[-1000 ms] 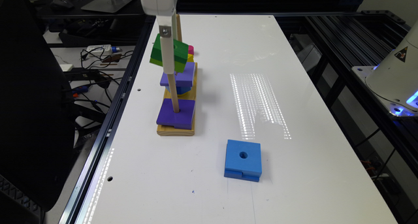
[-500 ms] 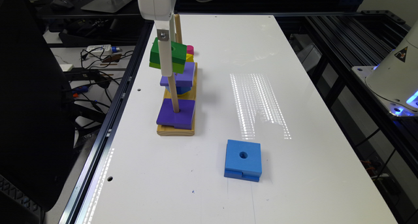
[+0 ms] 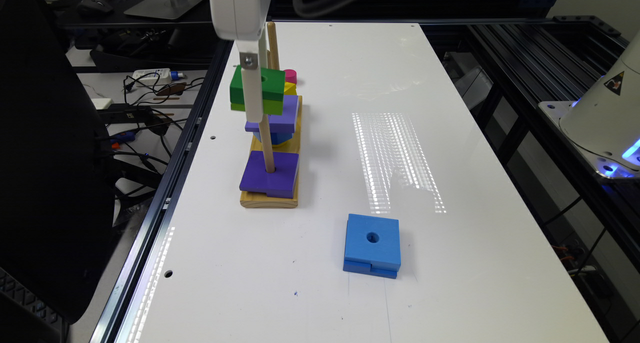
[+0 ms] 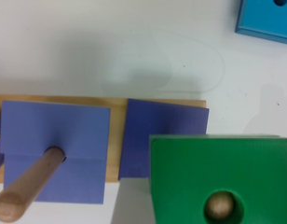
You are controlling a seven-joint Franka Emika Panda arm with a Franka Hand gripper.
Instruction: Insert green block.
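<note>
- The square foam-like green block (image 3: 257, 89), dark green on top with a thinner lime-green layer beneath, is held in the air above the near end of a long wooden base board (image 3: 270, 199), at the exterior view's left part of the white bench (image 3: 450, 133).
- The white gripper (image 3: 254, 95) comes down from above, and one of its fingers (image 3: 251, 83) lies flat against the block's near side face; the fingers are clamped on the green block.
- In the wrist view the block's round centre hole sits over the rounded tip of a wooden peg (image 4: 219, 206), which shows through the hole.
- That peg (image 3: 267, 148) rises from a purple square block (image 3: 270, 173) lying flat at the near end of the board.
- A second purple square block (image 3: 280, 114) is threaded further along the board, resting on a blue piece (image 3: 276, 136).
- A second wooden peg (image 4: 29, 189) passes through this purple block (image 4: 55, 149) and leans across the wrist view.
- Behind the green block, a yellow piece (image 3: 290, 88) and a pink piece (image 3: 290, 75) show at the far end of the board.
- A blue square block with a centre hole (image 3: 372, 244) lies flat on the bench, well apart from the board, nearer the camera and toward the exterior view's right.
</note>
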